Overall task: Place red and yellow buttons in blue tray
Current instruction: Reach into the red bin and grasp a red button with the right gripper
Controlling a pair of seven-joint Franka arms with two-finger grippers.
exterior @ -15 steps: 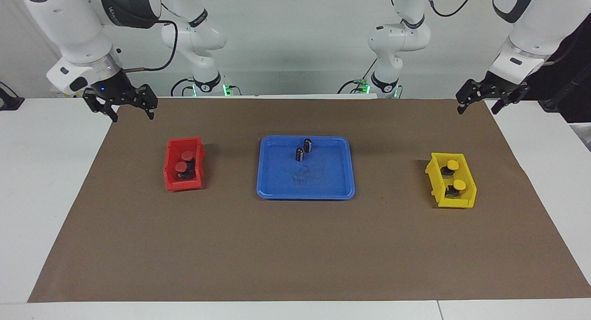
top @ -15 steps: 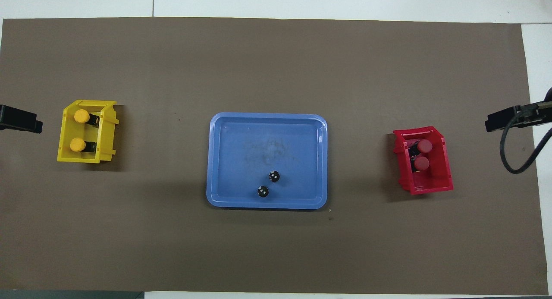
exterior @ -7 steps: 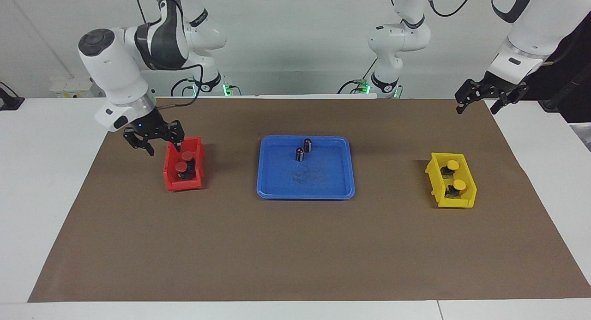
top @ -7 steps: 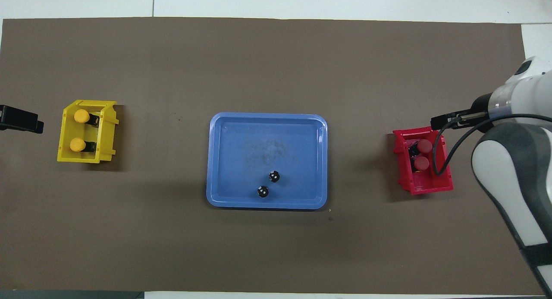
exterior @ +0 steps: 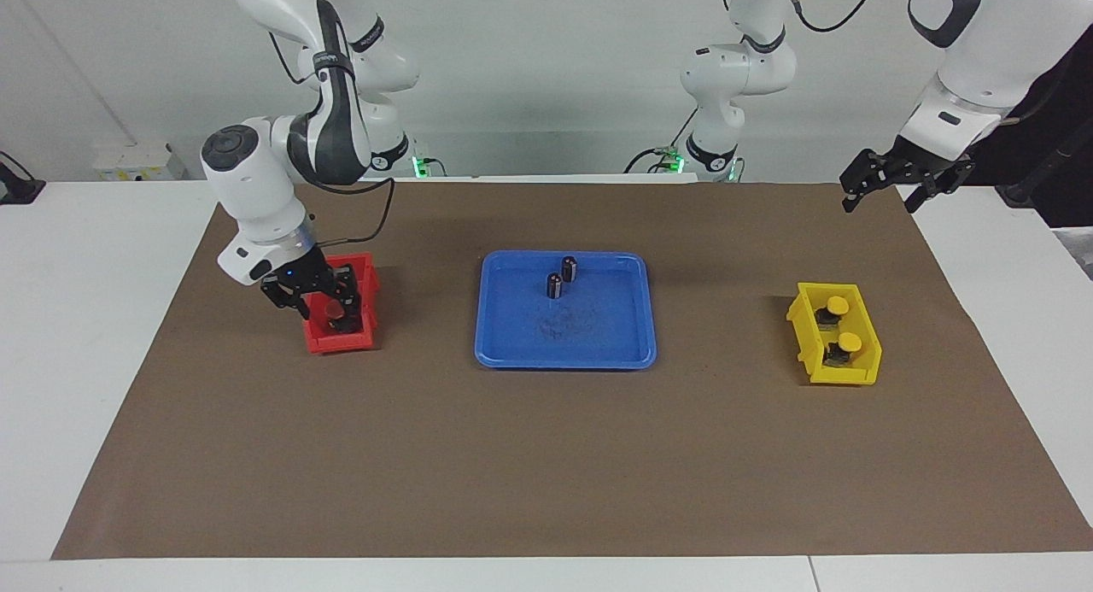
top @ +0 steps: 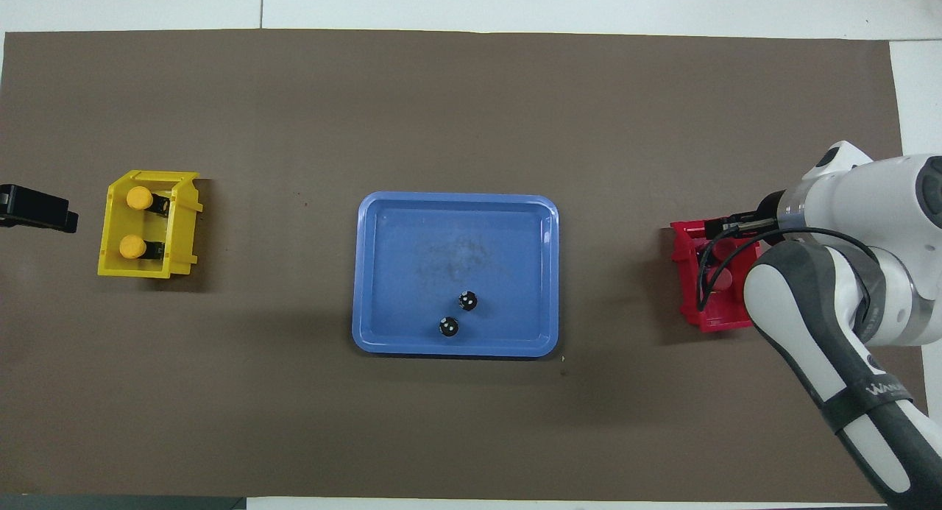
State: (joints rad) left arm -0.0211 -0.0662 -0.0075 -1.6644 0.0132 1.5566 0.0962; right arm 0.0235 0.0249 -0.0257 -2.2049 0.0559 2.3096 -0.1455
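Two red buttons (exterior: 331, 310) sit in a small red bin (exterior: 338, 343) toward the right arm's end of the table; they also show in the overhead view (top: 725, 279). My right gripper (exterior: 316, 300) is open and coming down over that bin; I cannot tell whether its fingers touch the buttons. Two yellow buttons (exterior: 838, 305) sit in a small yellow bin (exterior: 832, 374) toward the left arm's end, also in the overhead view (top: 138, 198). The blue tray (exterior: 598, 340) lies mid-table. My left gripper (exterior: 888, 182) waits open, high over the mat's edge.
Two dark cylinders (exterior: 569, 268) without coloured caps stand in the blue tray (top: 412, 274) on its side nearer the robots. A brown mat (exterior: 546, 455) covers the table. The right arm's forearm (top: 831, 333) hides part of the red bin (top: 688, 304) from above.
My right arm swung in from the table's edge and lowered its open gripper toward the red bin. The left gripper barely moved. The buttons, tray and bins stayed put.
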